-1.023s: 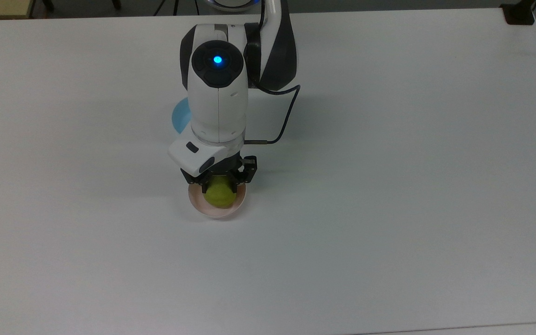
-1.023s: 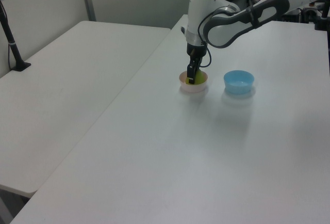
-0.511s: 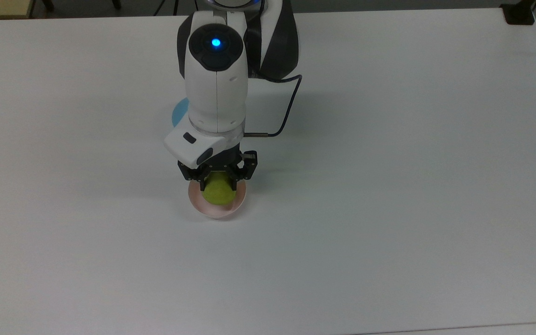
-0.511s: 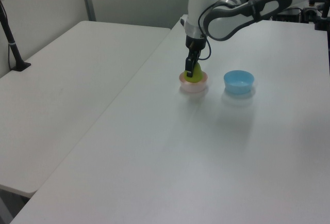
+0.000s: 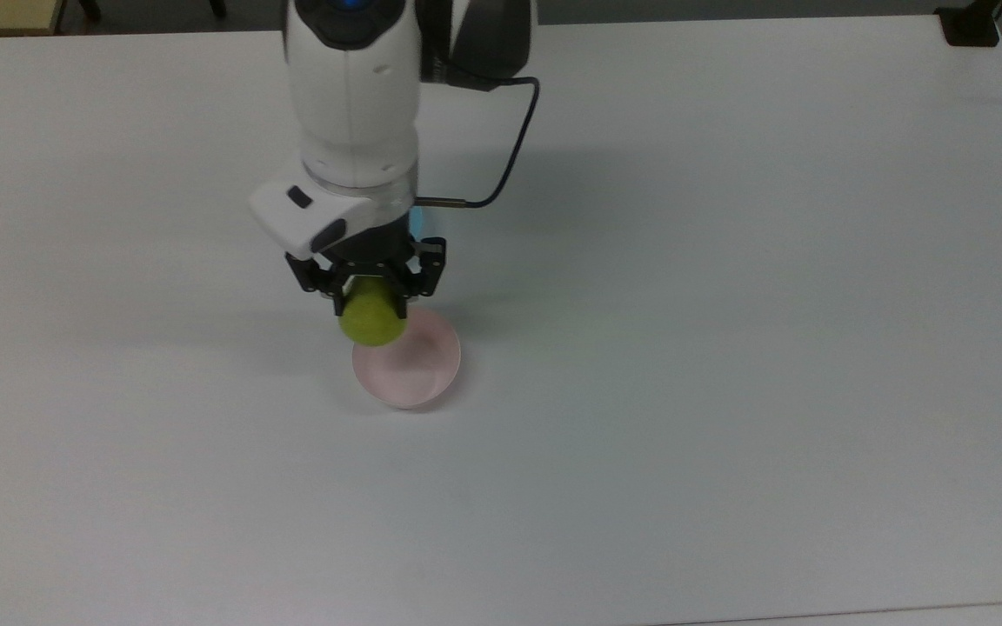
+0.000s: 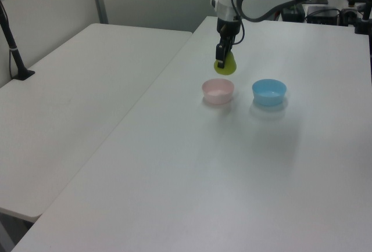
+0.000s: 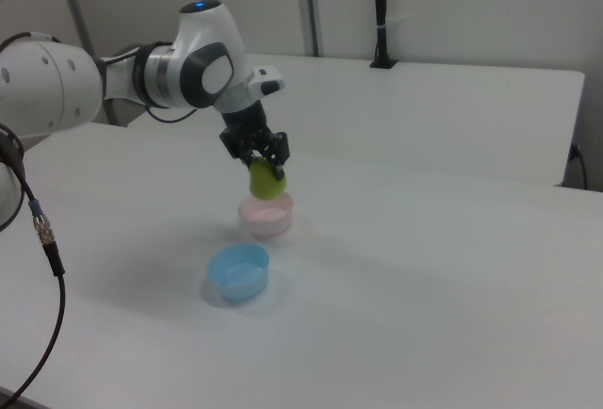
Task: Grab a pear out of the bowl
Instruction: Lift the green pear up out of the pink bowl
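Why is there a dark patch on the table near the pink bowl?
It's shadow: in the top view the arm casts a soft grey band left of the pink bowl; in the left view a faint shadow lies under the blue bowl.

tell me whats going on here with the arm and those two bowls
The robot arm's gripper is shut on a yellow-green pear and holds it in the air above the pink bowl, which now sits empty on the white table. A light blue bowl stands beside the pink one, untouched.
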